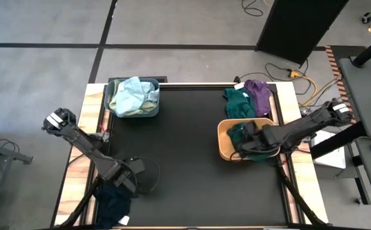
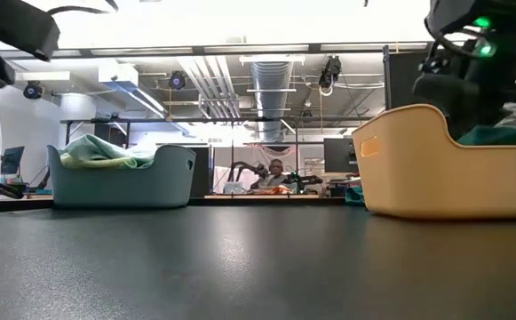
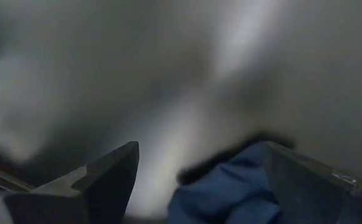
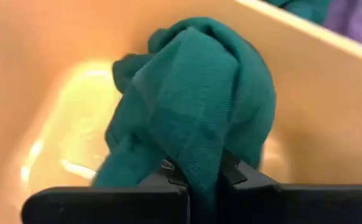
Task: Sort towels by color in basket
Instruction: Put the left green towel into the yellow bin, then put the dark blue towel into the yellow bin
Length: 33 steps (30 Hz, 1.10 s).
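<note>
A tan basket (image 1: 225,145) stands at the table's right. My right gripper (image 4: 196,177) reaches into it, shut on a dark teal-green towel (image 4: 193,106). Another teal-green towel (image 1: 238,102) and a purple towel (image 1: 260,96) lie on the table beyond that basket. A grey-blue basket (image 1: 153,110) at the far left holds pale green and light blue towels (image 1: 133,94). My left gripper (image 3: 199,180) is open near the table's near left edge. A navy towel (image 3: 230,186) lies between its fingers, and I cannot tell whether they touch it. My right gripper pinches a bunched fold of the dark teal-green towel (image 4: 196,163) between its two fingers. It comes slanting down from the table's right. The towel is crumpled in front of the fingers inside the tan basket (image 4: 56,93); whether it rests on the bottom I cannot tell.
The middle of the black table top (image 1: 185,153) lies between the two baskets. Cables (image 1: 300,83) lie on the floor beyond the far right corner. In the low view the tan basket (image 2: 417,169) is close and the grey-blue one (image 2: 120,173) farther off.
</note>
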### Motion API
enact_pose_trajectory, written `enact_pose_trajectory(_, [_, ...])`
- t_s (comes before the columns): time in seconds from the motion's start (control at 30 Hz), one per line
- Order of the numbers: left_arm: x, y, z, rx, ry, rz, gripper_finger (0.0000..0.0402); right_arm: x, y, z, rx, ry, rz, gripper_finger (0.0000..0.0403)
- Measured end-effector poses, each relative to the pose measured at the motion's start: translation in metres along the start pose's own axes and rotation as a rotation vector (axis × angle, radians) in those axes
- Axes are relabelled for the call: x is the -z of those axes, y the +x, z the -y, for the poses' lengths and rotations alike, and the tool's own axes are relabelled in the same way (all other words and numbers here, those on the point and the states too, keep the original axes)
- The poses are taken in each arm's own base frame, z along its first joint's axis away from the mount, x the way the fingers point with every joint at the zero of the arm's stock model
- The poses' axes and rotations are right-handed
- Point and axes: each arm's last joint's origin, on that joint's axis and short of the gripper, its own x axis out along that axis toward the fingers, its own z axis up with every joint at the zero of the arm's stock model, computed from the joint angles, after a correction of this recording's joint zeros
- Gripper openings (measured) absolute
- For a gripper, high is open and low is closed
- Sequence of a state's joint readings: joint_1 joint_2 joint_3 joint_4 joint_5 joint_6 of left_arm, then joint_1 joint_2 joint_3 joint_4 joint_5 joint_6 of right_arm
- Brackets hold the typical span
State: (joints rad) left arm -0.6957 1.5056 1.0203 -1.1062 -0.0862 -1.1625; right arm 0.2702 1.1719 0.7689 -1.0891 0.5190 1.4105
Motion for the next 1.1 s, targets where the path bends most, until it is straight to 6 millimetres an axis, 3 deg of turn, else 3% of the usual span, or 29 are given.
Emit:
enact_pose_trajectory(0.23, [0.029,-0.005,0.008,-0.011,0.026,-0.026,0.0319,0.007,0.022,-0.017,0.068,0.155,-0.078,0.0036])
enact_pose_trajectory(0.47, [0.064,-0.008,0.014,-0.023,-0.013,-0.031,0.0326,0.011,0.027,-0.023,0.104,0.207,-0.143,0.0140])
enact_pose_trajectory(0.73, [0.098,-0.011,0.021,0.020,-0.018,-0.125,0.0331,-0.018,-0.020,-0.031,-0.031,0.082,-0.124,0.0262])
enact_pose_trajectory(0.97, [0.103,-0.004,0.034,0.098,0.013,-0.154,0.0332,-0.035,-0.059,-0.049,-0.183,-0.106,-0.017,0.0337])
enact_pose_trajectory(1.1, [0.101,0.014,0.038,0.084,-0.008,-0.127,0.0330,-0.033,-0.077,-0.062,-0.258,-0.204,0.092,0.0358])
